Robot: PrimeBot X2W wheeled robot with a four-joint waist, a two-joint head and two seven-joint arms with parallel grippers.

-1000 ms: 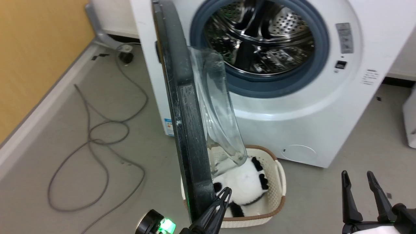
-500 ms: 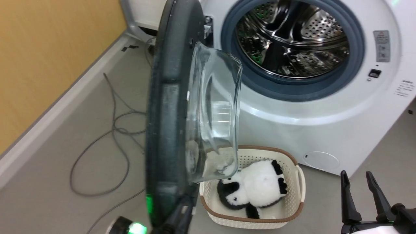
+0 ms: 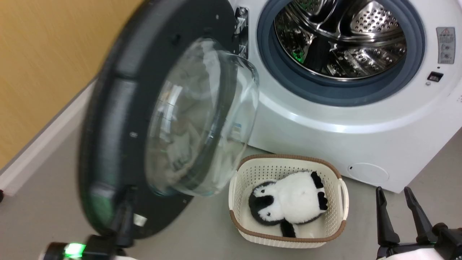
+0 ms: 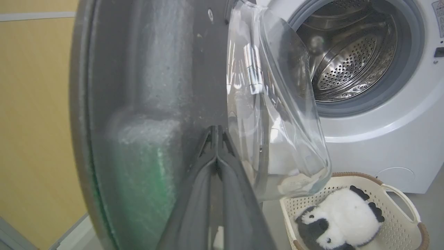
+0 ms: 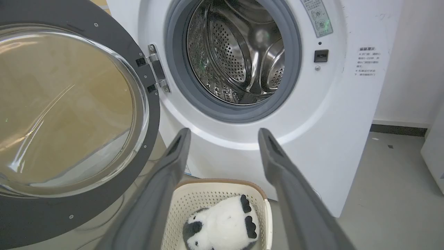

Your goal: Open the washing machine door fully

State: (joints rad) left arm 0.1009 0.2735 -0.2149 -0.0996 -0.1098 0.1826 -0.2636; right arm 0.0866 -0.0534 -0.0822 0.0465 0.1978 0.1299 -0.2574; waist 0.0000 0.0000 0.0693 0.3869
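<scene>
The washing machine door (image 3: pixel 119 119), a black ring with a bulging clear glass bowl (image 3: pixel 195 119), stands swung far out to the left of the white washing machine (image 3: pixel 325 122), inner face toward me. The steel drum (image 3: pixel 343 39) is fully exposed. My left gripper (image 3: pixel 127 191) is shut with nothing between its fingers; in the left wrist view its tips (image 4: pixel 215 129) rest against the door's (image 4: pixel 156 86) black inner face beside the bowl. My right gripper (image 3: pixel 397 206) hangs open at the lower right, away from the door. The right wrist view shows this gripper (image 5: pixel 223 133) facing the machine (image 5: pixel 329 104).
A cream basket (image 3: pixel 252 173) holding a black-and-white plush toy (image 3: pixel 288 206) sits on the grey floor just below the drum opening, right of the door's lower edge. An orange-yellow wall (image 3: pixel 43 65) with a pale skirting runs along the left, behind the door.
The head camera has shifted. The door has swung from edge-on to wide open toward the left, its inner face now showing. My shut left gripper followed its lower part. The right gripper moved a little.
</scene>
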